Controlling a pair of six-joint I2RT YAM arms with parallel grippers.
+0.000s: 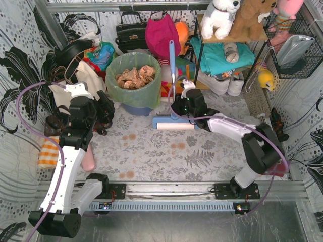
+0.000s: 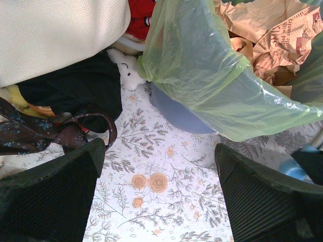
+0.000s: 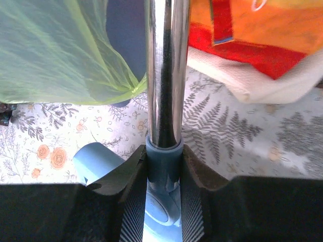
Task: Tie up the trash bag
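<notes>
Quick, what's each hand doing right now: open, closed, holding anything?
Left hand: open, holding nothing.
Right hand: closed on the chrome pole of the floor roller.

Thin glossy translucent plastic trash bag [image 2: 202,75], crumpled matt paper [image 2: 272,35], mirror-polished metal roller pole [image 3: 165,70]

The walls [image 1: 20,60] carry white paper printed with large black flowers and dotted swirls. The table [image 1: 166,161] is spread with a pale grey cloth of ferns, sprigs and small orange roses, all in soft, even light. At the back right a wooden shelf [image 1: 252,36] sits on a dark metal frame, with soft toys [image 1: 220,17] on top and folded teal cloth [image 1: 222,55] below. A black wire basket [image 1: 309,68] hangs on the right wall, and a metal rail [image 1: 171,187] runs along the near edge.
</notes>
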